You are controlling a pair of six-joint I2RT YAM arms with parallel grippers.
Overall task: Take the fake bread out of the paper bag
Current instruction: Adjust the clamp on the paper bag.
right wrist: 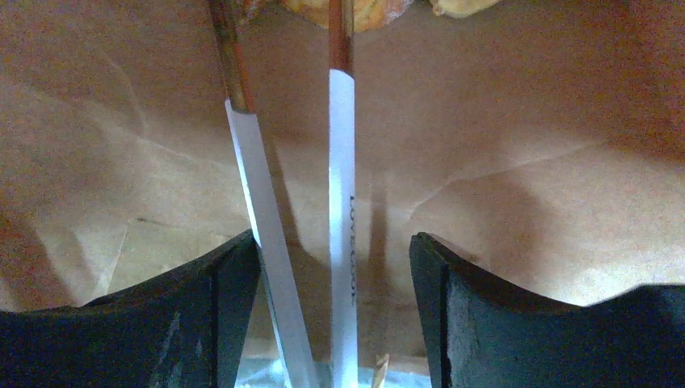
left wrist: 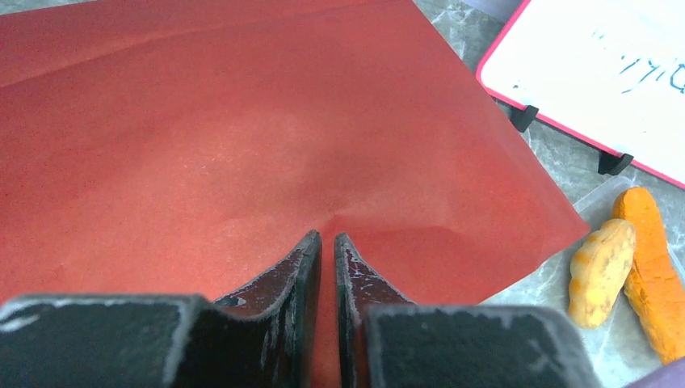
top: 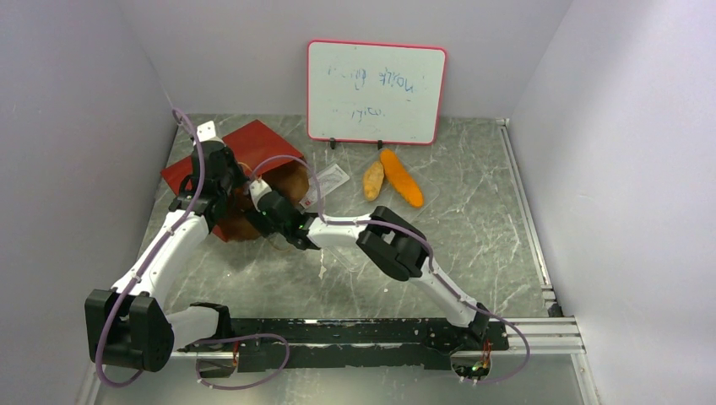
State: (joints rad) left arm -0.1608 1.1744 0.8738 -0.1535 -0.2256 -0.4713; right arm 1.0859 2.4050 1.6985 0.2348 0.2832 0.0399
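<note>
The paper bag (top: 253, 139) lies on its side at the back left, red outside (left wrist: 242, 121), brown kraft inside (right wrist: 501, 162). My left gripper (top: 211, 169) (left wrist: 327, 236) is shut on the bag's upper wall at the mouth. My right gripper (top: 270, 205) (right wrist: 333, 242) is inside the mouth and open, with two thin white-ended sticks (right wrist: 342, 162) running between its fingers, ungripped. Golden fake bread (right wrist: 347, 10) shows deep in the bag, cut off by the frame's top edge. Outside lie a tan oval roll (top: 373, 180) (left wrist: 599, 271) and an orange baguette (top: 401, 177) (left wrist: 650, 275).
A red-framed whiteboard (top: 376, 91) (left wrist: 598, 73) stands at the back wall behind the roll and baguette. A clear plastic tray (left wrist: 602, 198) lies under those two pieces. A clear wrapper (top: 331, 180) lies right of the bag. Grey walls close in on both sides.
</note>
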